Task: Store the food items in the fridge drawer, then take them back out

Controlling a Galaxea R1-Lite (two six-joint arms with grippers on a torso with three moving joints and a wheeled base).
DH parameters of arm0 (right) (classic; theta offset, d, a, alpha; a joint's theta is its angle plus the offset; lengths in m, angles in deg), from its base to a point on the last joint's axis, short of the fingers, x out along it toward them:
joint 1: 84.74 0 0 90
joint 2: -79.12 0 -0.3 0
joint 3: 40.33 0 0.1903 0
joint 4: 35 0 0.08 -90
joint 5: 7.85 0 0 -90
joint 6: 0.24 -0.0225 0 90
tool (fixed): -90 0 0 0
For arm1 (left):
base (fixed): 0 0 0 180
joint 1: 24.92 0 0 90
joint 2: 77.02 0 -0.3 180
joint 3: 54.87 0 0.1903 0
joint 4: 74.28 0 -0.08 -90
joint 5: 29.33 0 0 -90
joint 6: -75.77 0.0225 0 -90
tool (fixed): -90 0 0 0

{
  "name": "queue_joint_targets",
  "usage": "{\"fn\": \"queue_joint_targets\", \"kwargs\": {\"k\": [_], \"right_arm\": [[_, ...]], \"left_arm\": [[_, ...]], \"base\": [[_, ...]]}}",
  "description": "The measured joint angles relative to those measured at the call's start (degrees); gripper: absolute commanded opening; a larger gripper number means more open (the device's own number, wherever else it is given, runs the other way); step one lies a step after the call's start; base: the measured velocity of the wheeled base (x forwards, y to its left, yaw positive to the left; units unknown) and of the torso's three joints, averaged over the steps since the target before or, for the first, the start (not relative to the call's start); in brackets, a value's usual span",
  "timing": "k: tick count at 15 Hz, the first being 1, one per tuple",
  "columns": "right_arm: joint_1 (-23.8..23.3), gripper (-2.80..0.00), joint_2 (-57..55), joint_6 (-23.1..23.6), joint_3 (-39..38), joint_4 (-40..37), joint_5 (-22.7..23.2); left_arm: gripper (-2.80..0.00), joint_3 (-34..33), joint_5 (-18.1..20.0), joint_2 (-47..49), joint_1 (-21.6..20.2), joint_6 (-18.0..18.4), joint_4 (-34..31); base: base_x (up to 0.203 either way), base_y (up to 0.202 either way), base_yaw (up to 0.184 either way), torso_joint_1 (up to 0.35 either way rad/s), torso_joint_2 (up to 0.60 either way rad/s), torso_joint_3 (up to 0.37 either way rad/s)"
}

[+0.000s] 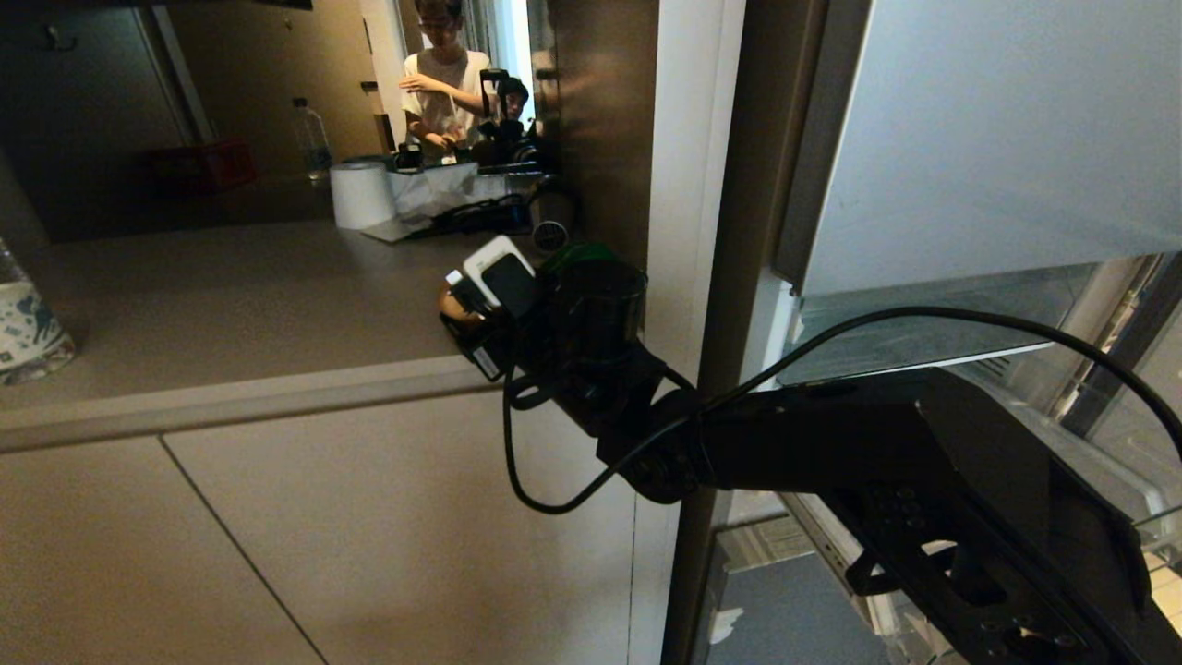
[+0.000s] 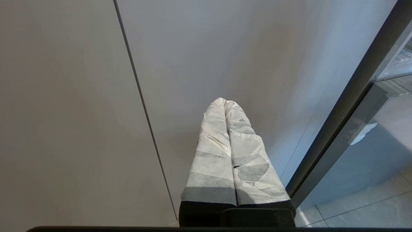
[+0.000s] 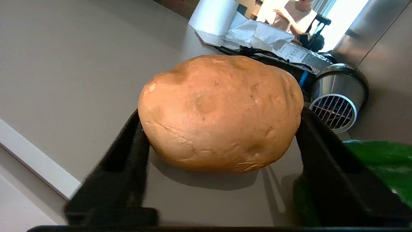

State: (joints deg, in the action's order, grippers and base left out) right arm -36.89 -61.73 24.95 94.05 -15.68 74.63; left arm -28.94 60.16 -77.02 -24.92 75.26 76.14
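A tan-brown potato (image 3: pixel 220 112) sits between the black fingers of my right gripper (image 3: pixel 220 116), which is shut on it with both fingers against its sides. The potato is low over the beige counter (image 3: pixel 80 80), casting a shadow right under it. In the head view, the right gripper (image 1: pixel 471 319) reaches over the counter's corner and the potato (image 1: pixel 454 309) peeks out. The green bell pepper (image 3: pixel 386 161) lies on the counter close beside it. The fridge drawer's blue-grey front (image 1: pixel 794 610) with a white tape scrap shows below my right arm. My left gripper (image 2: pixel 225 103) hangs shut by the cabinet front.
A paper towel roll (image 1: pixel 362 194), crumpled paper, cables and a small round metal fan (image 3: pixel 338 106) stand at the back of the counter. A clear bottle with a patterned label (image 1: pixel 28 332) is at far left. A person (image 1: pixel 443 83) is reflected in the panel behind the counter. The open fridge's glass shelf (image 1: pixel 923 323) is at right.
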Motion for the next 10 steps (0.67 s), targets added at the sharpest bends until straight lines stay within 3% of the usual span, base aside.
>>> {"fn": "queue_joint_targets", "kwargs": {"k": [10], "right_arm": [[-0.91, 0.0, -0.02, -0.07, -0.02, -0.05, -0.02]], "left_arm": [[-2.8, 0.0, 0.0, 0.0, 0.0, 0.0, -0.01]], "base": [[0.0, 0.0, 0.0, 0.0, 0.0, 0.0]]}}
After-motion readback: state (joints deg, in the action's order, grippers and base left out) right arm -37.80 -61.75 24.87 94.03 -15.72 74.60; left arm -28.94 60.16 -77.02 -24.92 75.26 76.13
